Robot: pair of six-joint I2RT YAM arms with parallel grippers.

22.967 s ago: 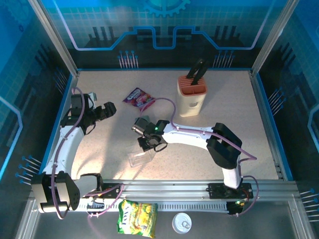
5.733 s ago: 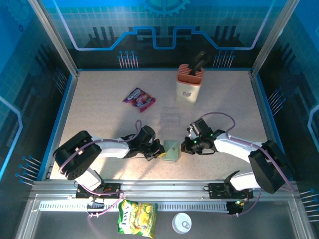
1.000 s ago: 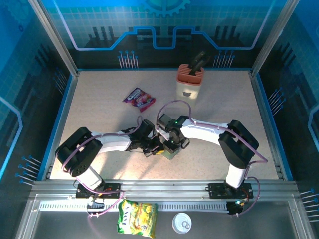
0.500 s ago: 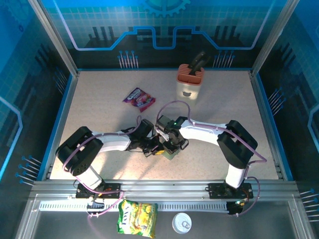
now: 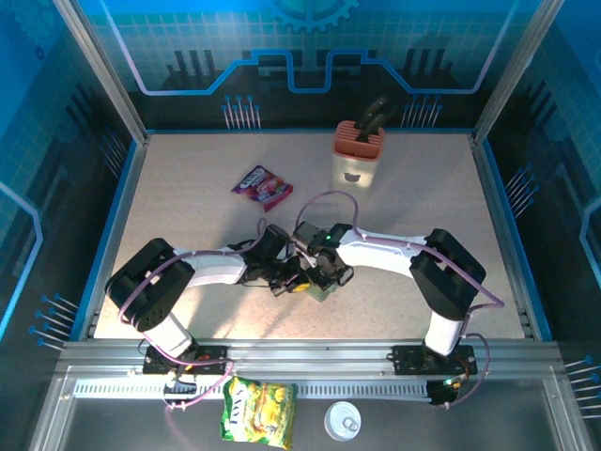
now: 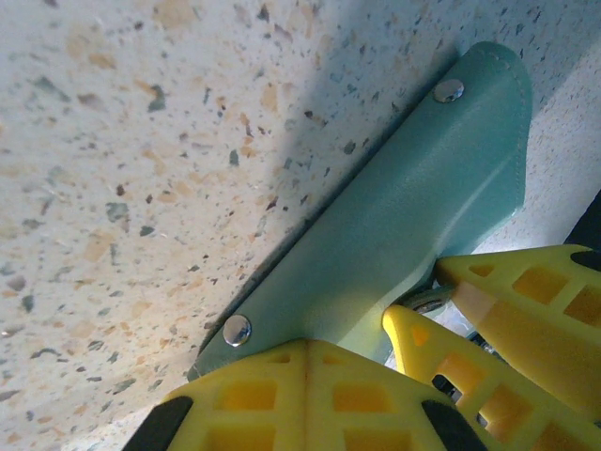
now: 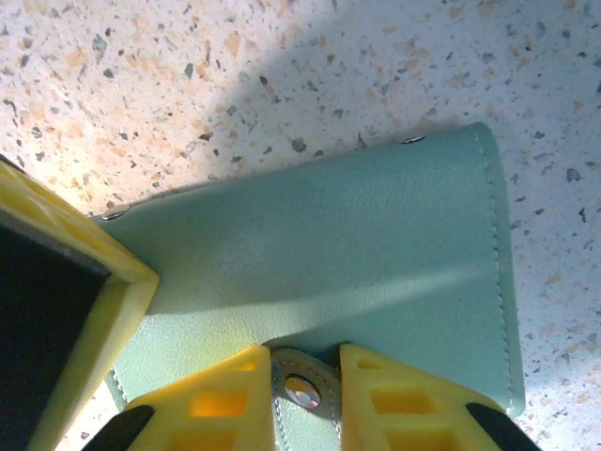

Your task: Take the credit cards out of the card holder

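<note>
The card holder (image 5: 320,290) lies closed on the speckled table, a grey-green wallet with small rivets (image 7: 319,235) (image 6: 404,225). The credit cards are hidden inside it. My right gripper (image 7: 305,353) (image 5: 326,273) comes from above, its yellow fingers closed against both sides of the holder's snap tab (image 7: 302,391). My left gripper (image 6: 305,344) (image 5: 299,280) is shut, fingers pressed together, its tips resting on the holder's left edge. One of its fingers (image 7: 84,338) overlaps that corner in the right wrist view. The right gripper's fingers (image 6: 512,310) appear at the holder's far side in the left wrist view.
A purple-red snack packet (image 5: 262,185) lies at the back left. A beige knife block (image 5: 357,160) stands at the back centre-right. Outside the table's front rail lie a yellow packet (image 5: 258,411) and a white lid (image 5: 344,421). Both arms crowd the table's middle front.
The right gripper's jaws have kept about the same gap and its wrist has moved across and down. The left gripper has moved across and down to the holder and shut.
</note>
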